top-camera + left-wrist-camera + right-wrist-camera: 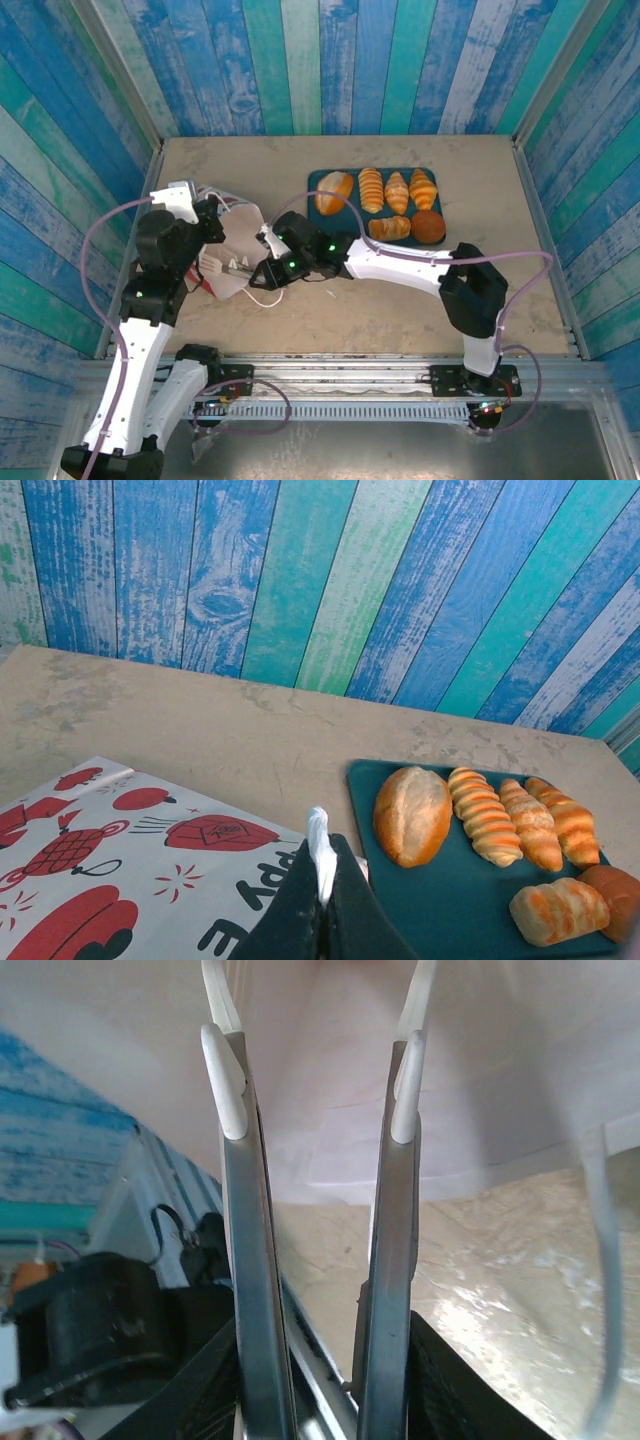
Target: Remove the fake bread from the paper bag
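At the left of the table, the left hand [320, 872] is clamped on a white edge of the paper bag [120, 855]. The right hand [318, 1085], fingers partly apart and empty, pokes into its mouth. Six pieces of fake bread [385, 195] lie on the teal tray [318, 180] at right, so this is probably a reach for any piece hidden inside, which the hand must find and pinch.

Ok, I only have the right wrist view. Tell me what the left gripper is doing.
Observer: The left gripper is shut on a white bit at the edge of the bag.
Operator: Count the bread already out.
Observer: Six pieces of bread lie on the tray.
Operator: Say where my gripper sits from above.
Observer: The right gripper reaches left into the bag's mouth.
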Controlling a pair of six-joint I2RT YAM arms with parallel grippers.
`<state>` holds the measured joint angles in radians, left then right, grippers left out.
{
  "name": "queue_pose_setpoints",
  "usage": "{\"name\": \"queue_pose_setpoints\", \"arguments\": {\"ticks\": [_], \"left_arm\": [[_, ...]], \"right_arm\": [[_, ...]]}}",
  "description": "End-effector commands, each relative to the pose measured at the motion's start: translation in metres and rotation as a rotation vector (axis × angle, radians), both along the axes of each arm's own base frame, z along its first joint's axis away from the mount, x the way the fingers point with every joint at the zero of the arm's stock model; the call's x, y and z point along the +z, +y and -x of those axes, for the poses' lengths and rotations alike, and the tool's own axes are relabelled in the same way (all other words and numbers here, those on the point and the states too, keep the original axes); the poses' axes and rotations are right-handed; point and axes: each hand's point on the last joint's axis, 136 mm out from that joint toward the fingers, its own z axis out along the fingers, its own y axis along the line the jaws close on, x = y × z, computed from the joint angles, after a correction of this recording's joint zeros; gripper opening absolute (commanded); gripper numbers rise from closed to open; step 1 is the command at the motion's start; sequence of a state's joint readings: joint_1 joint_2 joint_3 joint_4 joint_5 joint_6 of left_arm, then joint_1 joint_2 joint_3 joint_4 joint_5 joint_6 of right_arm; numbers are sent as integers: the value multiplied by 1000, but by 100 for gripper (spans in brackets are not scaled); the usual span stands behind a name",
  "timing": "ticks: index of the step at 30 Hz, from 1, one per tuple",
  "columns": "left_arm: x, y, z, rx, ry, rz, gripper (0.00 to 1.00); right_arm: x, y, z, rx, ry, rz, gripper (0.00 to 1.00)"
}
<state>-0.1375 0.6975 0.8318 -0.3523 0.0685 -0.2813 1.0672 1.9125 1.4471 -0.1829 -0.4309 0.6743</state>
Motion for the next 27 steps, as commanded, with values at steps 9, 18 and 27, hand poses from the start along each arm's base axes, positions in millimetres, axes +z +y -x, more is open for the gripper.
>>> {"name": "queue_pose_setpoints", "arguments": {"ticks": [9, 18, 27], "left_arm": [[4, -7, -1, -36, -23, 31, 0], [2, -8, -2, -41, -12, 28, 0], [3, -10, -5, -45, -6, 35, 0]], "right_arm": [[20, 36, -31, -174, 206, -119, 36], [12, 58, -42, -187, 250, -114, 36], [6, 73, -47, -188, 260, -137, 37]]}}
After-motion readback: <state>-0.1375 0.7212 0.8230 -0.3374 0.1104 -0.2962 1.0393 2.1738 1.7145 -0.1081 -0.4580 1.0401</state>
